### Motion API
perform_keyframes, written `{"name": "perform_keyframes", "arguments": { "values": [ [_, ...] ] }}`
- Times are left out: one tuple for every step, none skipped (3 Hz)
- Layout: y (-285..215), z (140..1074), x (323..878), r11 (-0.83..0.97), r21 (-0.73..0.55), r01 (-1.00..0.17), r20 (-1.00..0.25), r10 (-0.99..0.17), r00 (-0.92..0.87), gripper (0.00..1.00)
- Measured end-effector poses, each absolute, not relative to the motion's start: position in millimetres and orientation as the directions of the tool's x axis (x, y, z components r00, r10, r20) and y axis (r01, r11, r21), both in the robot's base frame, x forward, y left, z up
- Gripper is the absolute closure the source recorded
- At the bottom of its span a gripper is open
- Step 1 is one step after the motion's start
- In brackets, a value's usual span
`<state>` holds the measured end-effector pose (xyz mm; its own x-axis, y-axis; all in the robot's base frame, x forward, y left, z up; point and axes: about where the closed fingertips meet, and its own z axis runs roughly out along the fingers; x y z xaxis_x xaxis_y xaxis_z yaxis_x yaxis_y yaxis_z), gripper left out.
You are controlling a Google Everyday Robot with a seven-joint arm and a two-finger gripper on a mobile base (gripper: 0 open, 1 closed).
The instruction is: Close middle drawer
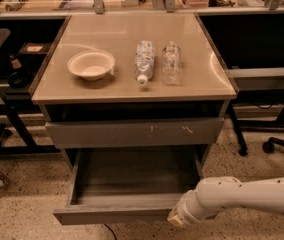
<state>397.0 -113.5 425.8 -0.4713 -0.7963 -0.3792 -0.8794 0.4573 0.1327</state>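
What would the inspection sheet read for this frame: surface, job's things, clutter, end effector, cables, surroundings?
Surface: beige tabletop, glossy.
Job's things: middle drawer pulled out, nothing seen inside; scuffed drawer front above it.
Clutter: white bowl on the tabletop; two clear bottles side by side to its right.
End effector: end effector low at the right end of the middle drawer's front, on a white arm reaching in from the right.
Cables: a dark line, maybe a cord, on the floor under the drawer front.
Surroundings: speckled floor; chair base and desk at right.
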Motion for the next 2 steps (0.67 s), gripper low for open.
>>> {"name": "perform_keyframes", "arguments": {
  "values": [
    [-113.3,425.7,397.2,0.457,0.132,-0.88,-0.379,-0.797,-0.471,0.82],
    [-113.3,425.7,397.2,0.457,0.132,-0.88,-0.379,-0.797,-0.471,0.59]
  ]
}}
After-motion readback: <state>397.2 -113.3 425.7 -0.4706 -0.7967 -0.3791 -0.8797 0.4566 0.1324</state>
